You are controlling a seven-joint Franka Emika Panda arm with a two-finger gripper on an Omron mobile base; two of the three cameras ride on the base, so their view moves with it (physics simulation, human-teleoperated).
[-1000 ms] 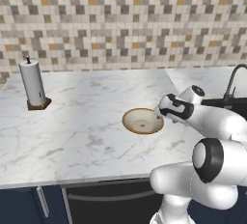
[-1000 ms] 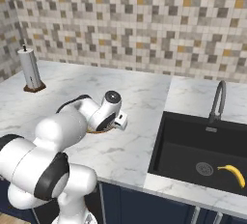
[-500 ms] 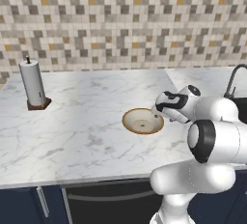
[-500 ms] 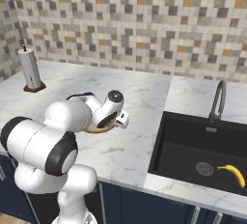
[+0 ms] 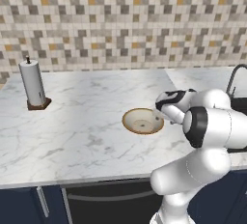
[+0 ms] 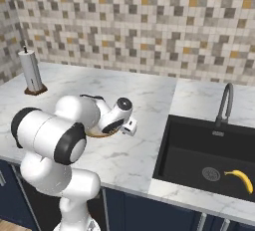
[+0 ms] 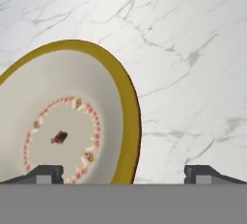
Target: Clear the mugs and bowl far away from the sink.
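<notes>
The bowl [image 5: 142, 121] lies upright on the marble counter, cream inside with a tan rim and a ring of red specks; a sliver of the bowl [image 6: 102, 134] peeks out under the arm. My gripper [image 5: 160, 114] is at its right rim, toward the sink [image 6: 209, 155]. In the hand view the bowl [image 7: 62, 121] lies at the left. There my gripper [image 7: 124, 174] is open, one fingertip [image 7: 46, 172] over the bowl's inside and the other over bare counter, with the rim between them. Nothing is held. The mugs are out of view.
A paper towel holder [image 5: 33, 85] stands at the counter's back left. The grey faucet [image 6: 226, 100] rises behind the black basin, where a banana [image 6: 239, 177] lies by the drain. My own bulky arm hides most of the bowl in the right base view.
The arm's upper links have swung and bunched closer to the hand. The hand stays by the bowl's right rim, jaws still open. The bowl has not moved.
</notes>
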